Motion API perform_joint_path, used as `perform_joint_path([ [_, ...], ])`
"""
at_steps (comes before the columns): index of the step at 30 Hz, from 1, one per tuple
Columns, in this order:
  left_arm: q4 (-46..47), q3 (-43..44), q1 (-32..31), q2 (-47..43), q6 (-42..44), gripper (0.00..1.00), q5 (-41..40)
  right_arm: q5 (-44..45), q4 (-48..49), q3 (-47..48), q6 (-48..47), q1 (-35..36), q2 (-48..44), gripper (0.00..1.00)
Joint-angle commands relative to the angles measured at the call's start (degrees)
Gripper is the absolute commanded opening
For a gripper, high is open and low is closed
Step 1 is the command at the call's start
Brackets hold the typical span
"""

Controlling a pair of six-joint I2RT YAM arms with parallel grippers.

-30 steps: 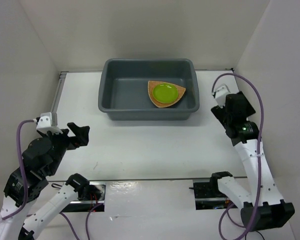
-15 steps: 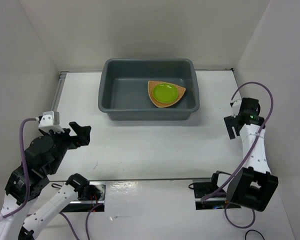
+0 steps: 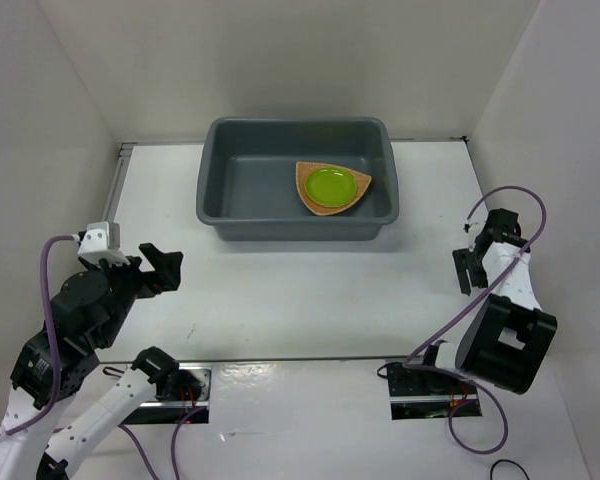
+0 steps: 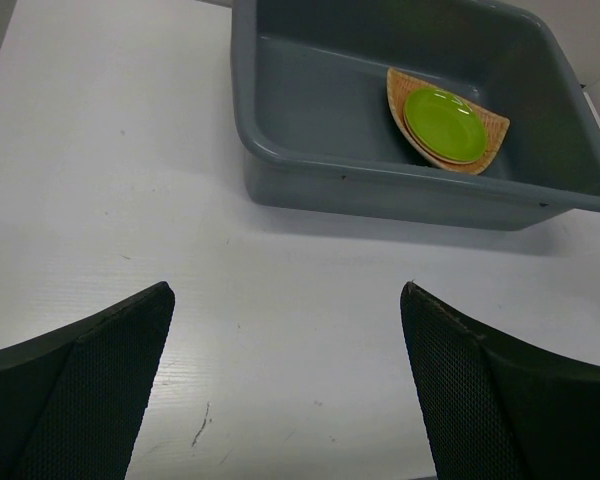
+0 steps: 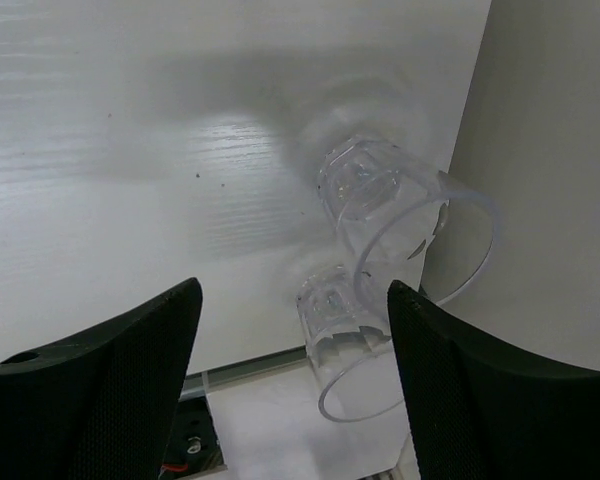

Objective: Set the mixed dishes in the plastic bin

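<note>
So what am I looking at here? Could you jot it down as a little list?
bin: dark grey, rectangular
in the bin: green plate resting on woven plate
cream bowl: not in view
left claw: open, empty
right claw: open, empty, over clear cups standing by the wall

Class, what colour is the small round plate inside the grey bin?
The round plate is lime green, clearest in the left wrist view.
</note>
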Motion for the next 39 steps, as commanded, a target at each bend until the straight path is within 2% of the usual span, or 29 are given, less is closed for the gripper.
perform_joint_path([
  [1,2.4,-0.1,-0.1,-0.1,0.3,1.00,-0.4,0.3,4.6,0.3,-0.2,-2.2,3.3,0.79],
  [6,1.9,-0.1,-0.1,-0.7,0.3,1.00,-0.4,-0.2,6.6,0.3,-1.9,-4.9,5.7,0.78],
  [8,1.9,-0.1,-0.1,-1.2,0.3,1.00,-1.0,-0.2,7.2,0.3,-2.5,-5.4,7.1,0.72],
  [11,1.9,-0.1,-0.1,-1.2,0.3,1.00,-1.0,-0.7,7.7,0.3,-3.1,-5.4,8.7,0.51],
  [12,1.9,-0.1,-0.1,-1.2,-0.2,1.00,-1.0,-0.7,7.7,0.8,-3.1,-5.4,8.7,0.34],
  [14,1.9,-0.1,-0.1,-1.8,-0.2,1.00,-1.0,-2.2,5.0,3.2,-3.1,-5.4,7.8,0.14],
  [15,1.9,-0.1,-0.1,-1.8,-0.2,1.00,-1.0,-4.5,3.6,4.7,-3.1,-5.4,5.3,0.00],
  [18,1.9,-0.1,-0.1,-2.3,-0.2,1.00,-1.5,-7.0,-1.6,13.3,-2.5,-2.3,-1.2,0.00],
  [20,1.9,-0.1,-0.1,-2.3,-0.2,1.00,-1.5,-3.6,-1.6,21.0,-1.4,6.4,-3.5,0.00],
  [21,1.9,-0.1,-0.1,-2.3,-0.2,1.00,-2.0,1.6,-0.9,23.7,-1.4,10.1,-5.0,0.00],
  [22,1.9,-0.1,-0.1,-2.3,-0.2,1.00,-2.0,5.0,-0.2,29.0,-1.4,18.4,-5.1,0.00],
  [24,1.9,-0.1,-0.1,-1.2,-0.2,1.00,-1.5,11.4,-0.5,34.6,-1.4,27.6,-4.5,0.00],
  [25,1.9,-0.1,-0.1,-0.2,-0.2,1.00,-1.0,15.1,-1.6,40.6,-2.5,35.2,-2.0,0.00],
  [27,1.9,-0.1,-0.1,0.5,-0.2,1.00,-1.0,15.2,-6.3,50.5,-4.3,39.8,4.2,0.00],
  [29,1.9,-0.1,-0.1,0.5,-0.2,1.00,-1.0,14.5,-9.2,55.0,-7.1,46.3,7.9,0.00],
  [31,1.9,-0.1,-0.1,0.5,-0.2,1.00,-1.6,16.8,-7.4,55.9,-12.6,53.9,9.6,0.00],
  [34,1.9,-0.1,-0.1,-0.1,-0.7,1.00,-2.1,18.3,-1.3,55.1,-20.3,61.5,12.3,0.00],
  [37,1.9,-0.1,-0.1,-0.6,-0.7,1.00,-2.7,15.3,-0.5,60.8,-22.0,65.6,18.6,0.00],
  [39,1.9,-0.1,-0.1,-0.6,-0.7,1.00,-2.7,12.7,-2.4,67.9,-20.2,66.9,23.0,0.00],
])
